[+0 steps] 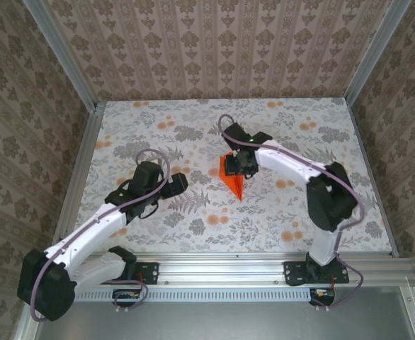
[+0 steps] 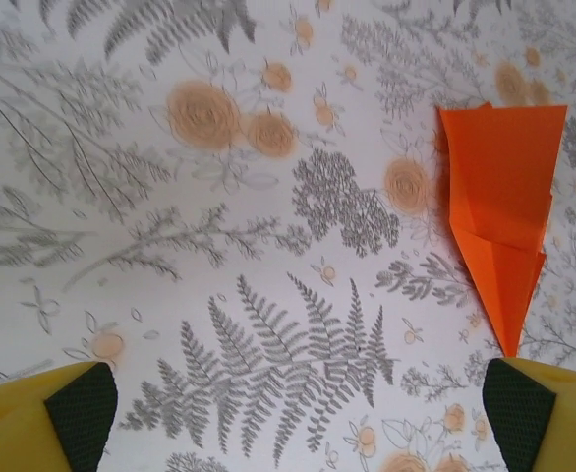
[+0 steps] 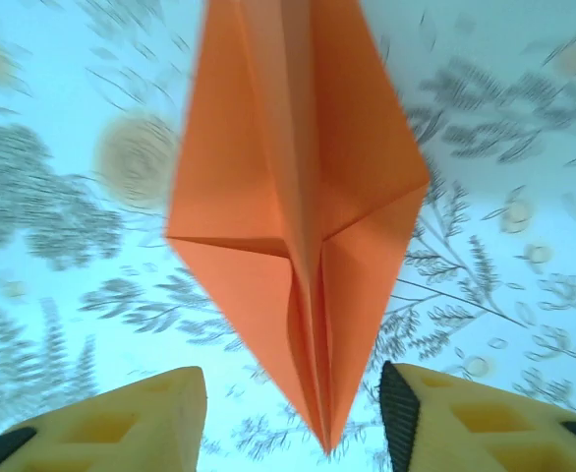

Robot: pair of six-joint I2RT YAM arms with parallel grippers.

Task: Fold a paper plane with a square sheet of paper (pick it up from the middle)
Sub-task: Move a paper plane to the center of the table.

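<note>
The square sheet of paper (image 1: 234, 181) is folded into a narrow orange dart shape with a central ridge and lies on the floral tabletop (image 1: 264, 212), its point toward the near edge. My right gripper (image 1: 241, 164) hovers right over its wide end. In the right wrist view the paper (image 3: 298, 197) runs down between the two yellow fingers (image 3: 150, 413), which stand apart from it on both sides, so my right gripper (image 3: 293, 413) is open. My left gripper (image 1: 175, 183) is wide open over bare table left of the paper (image 2: 499, 206), with nothing between its pads (image 2: 82, 408).
Aluminium rails (image 1: 80, 177) and patterned walls enclose the table on three sides. The arms' mounting rail (image 1: 264, 268) runs along the near edge. Bare floral surface lies between the left gripper (image 2: 298, 413) and the paper.
</note>
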